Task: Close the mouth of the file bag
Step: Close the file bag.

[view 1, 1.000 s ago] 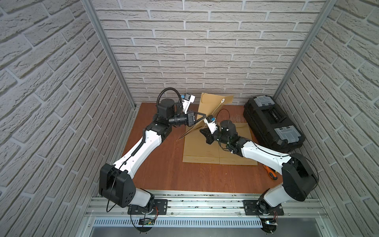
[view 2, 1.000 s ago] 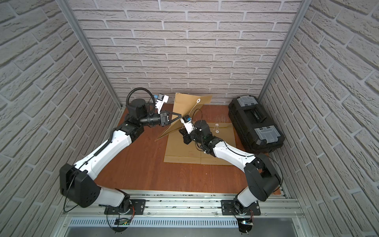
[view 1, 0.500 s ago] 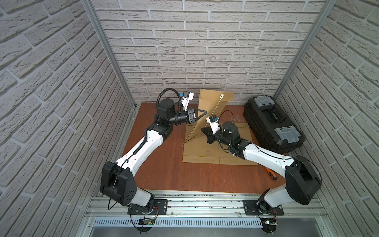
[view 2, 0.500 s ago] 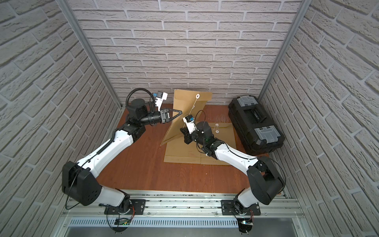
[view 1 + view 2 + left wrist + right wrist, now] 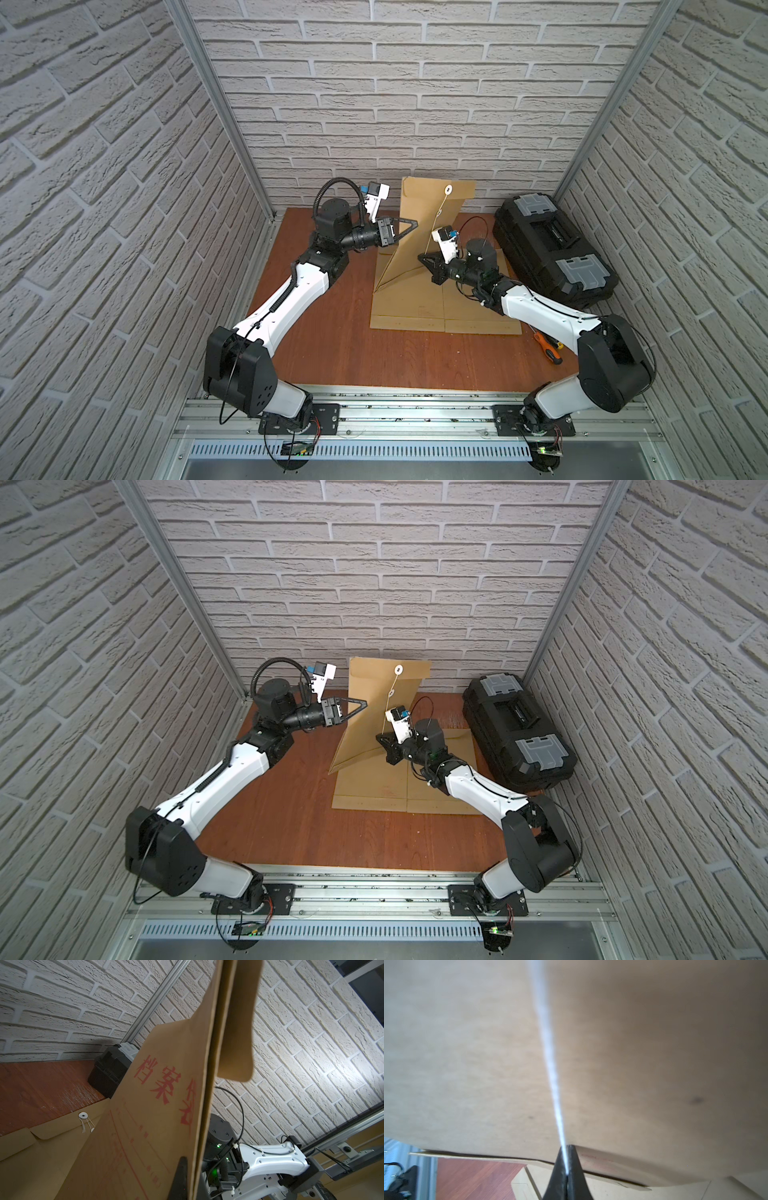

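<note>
At mid-frame in a top view, the file bag (image 5: 409, 249) stands raised, its left edge pinched by the left gripper (image 5: 413, 222), while the lower right gripper (image 5: 422, 258) pinches the string (image 5: 432, 232) running taut up-right to the flap's button (image 5: 448, 189).

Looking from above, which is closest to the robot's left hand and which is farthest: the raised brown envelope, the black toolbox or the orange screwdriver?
In a top view, starting from the left hand:
1. The brown envelope: pinched in that hand, tilted up at the back.
2. The black toolbox: on the right, toward the back.
3. The orange screwdriver: farthest, on the right, nearer the front.
</note>
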Controlling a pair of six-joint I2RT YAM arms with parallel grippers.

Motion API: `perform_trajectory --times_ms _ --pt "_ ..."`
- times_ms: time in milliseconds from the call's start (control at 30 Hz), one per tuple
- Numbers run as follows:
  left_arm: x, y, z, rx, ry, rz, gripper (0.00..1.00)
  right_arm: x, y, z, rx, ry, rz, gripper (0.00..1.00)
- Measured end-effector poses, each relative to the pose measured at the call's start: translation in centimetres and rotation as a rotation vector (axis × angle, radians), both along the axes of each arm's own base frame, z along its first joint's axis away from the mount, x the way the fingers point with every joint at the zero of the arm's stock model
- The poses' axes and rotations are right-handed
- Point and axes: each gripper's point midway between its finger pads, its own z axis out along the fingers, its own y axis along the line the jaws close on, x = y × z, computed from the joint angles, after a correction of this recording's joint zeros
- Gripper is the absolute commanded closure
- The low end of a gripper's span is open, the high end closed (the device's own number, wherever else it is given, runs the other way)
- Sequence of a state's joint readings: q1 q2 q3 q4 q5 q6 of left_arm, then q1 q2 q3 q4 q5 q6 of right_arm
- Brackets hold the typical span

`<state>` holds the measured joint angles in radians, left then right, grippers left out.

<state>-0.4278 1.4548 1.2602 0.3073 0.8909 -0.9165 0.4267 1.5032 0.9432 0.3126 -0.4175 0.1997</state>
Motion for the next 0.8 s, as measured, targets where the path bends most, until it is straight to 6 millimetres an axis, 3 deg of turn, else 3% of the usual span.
perform_trajectory --times_ms 433,800 --pt "0.9 1.4 -1.0 -0.007 0.026 0.031 1.00 2.6 -5.4 0.8 0.163 0.145 -0.112 0.97" --pt "0.8 1.5 -2.0 -0.001 0.047 0.024 1.00 4.6 -8.1 3.8 0.131 0.167 -0.242 0.97"
